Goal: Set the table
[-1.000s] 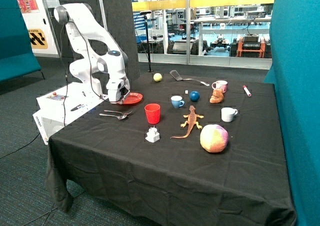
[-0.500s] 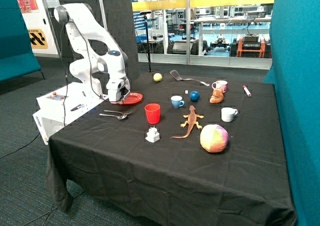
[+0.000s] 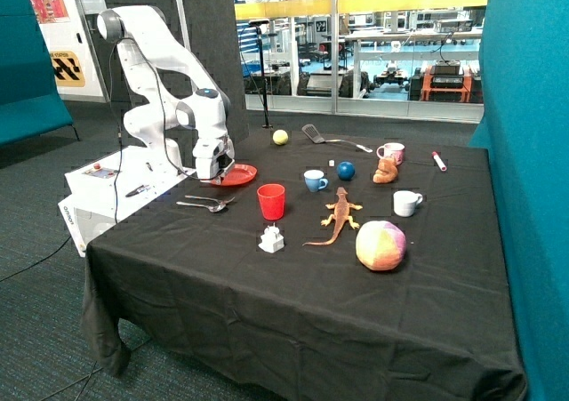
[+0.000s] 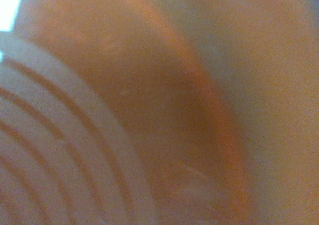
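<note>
A red plate (image 3: 240, 174) lies near the far corner of the black table (image 3: 293, 321), next to the robot's base. My gripper (image 3: 216, 178) is down at the plate's rim on the base side and is shut on it. The wrist view is filled by the plate's orange-red surface (image 4: 164, 105) with ridged rings, very close. A spoon and a fork (image 3: 206, 204) lie on the cloth just in front of the plate. A red cup (image 3: 271, 201) stands beside them, upright. A blue cup (image 3: 314, 180), a white cup (image 3: 406, 203) and a pink mug (image 3: 391, 153) stand further along the table.
An orange toy lizard (image 3: 339, 216), a pink-yellow ball (image 3: 380, 244) and a small white object (image 3: 271, 239) lie mid-table. A yellow ball (image 3: 280, 137), a spatula (image 3: 313, 133), a blue ball (image 3: 346, 170), a brown toy (image 3: 385, 172) and a marker (image 3: 438, 160) sit toward the back.
My gripper has shifted slightly away from the base, toward the middle of the table, and the red plate has moved with it. Nothing else has moved.
</note>
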Robot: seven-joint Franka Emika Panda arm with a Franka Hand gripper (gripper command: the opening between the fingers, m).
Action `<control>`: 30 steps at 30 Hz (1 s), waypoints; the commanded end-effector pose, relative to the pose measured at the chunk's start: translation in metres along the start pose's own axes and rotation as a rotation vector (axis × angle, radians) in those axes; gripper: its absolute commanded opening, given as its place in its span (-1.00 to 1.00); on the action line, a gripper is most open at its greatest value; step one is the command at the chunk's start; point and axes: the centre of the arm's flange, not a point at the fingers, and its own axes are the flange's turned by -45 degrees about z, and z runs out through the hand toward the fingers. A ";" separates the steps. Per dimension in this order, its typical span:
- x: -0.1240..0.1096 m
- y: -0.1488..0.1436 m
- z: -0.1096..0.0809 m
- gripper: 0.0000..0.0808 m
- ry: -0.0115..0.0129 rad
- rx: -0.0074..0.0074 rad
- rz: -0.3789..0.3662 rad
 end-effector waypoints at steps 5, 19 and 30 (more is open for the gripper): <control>0.005 -0.001 -0.003 0.23 -0.0062 0.0084 -0.011; 0.015 -0.002 -0.019 0.16 -0.0061 0.0085 -0.019; 0.063 -0.011 -0.046 -0.02 -0.0060 0.0086 -0.059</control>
